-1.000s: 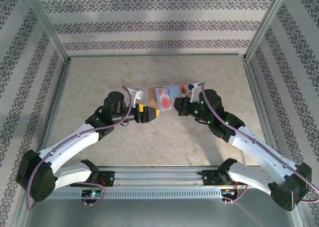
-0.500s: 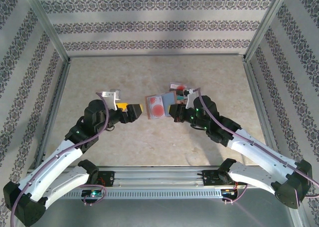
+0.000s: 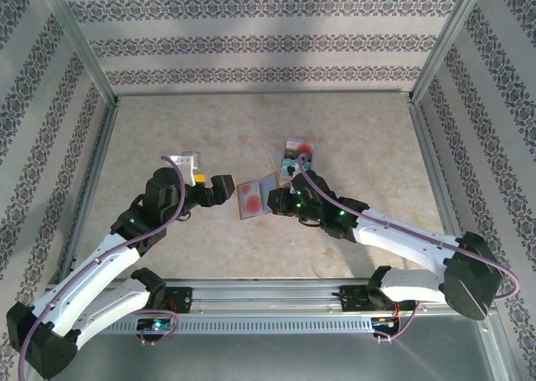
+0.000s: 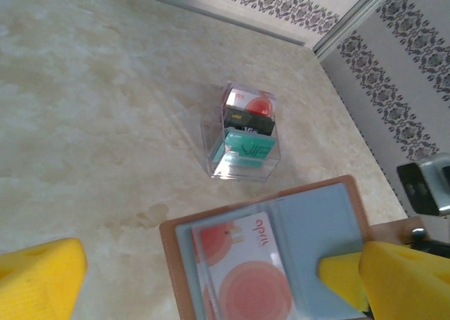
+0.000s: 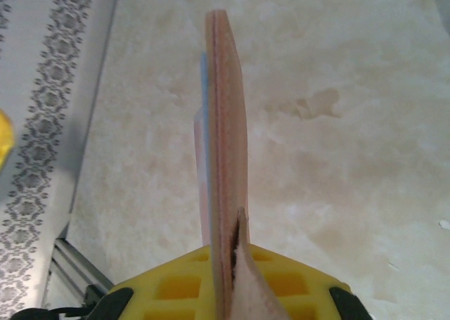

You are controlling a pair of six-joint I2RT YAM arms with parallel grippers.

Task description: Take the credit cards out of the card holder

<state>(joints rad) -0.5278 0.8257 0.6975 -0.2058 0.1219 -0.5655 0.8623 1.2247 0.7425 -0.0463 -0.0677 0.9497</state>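
The brown card holder (image 3: 258, 197) hangs open above the table, edge-on in the right wrist view (image 5: 225, 116). My right gripper (image 3: 282, 200) (image 5: 228, 278) is shut on its right end. A pale pink credit card (image 4: 242, 271) with red circles sits in its grey-blue left pocket (image 3: 251, 200). My left gripper (image 3: 224, 188) (image 4: 204, 278) is open just left of the holder. One of its yellow fingers (image 4: 394, 278) overlaps the right pocket (image 4: 316, 221) in the left wrist view, and nothing is gripped.
A clear plastic box (image 3: 296, 155) (image 4: 242, 133) stands on the table behind the holder with pink-red, black and teal cards upright in it. Patterned walls and metal posts (image 3: 92, 71) fence the beige table (image 3: 167, 130).
My left gripper has drawn back to the left from the holder and opened fully. My right gripper has carried the holder toward the near left, uncovering the clear box.
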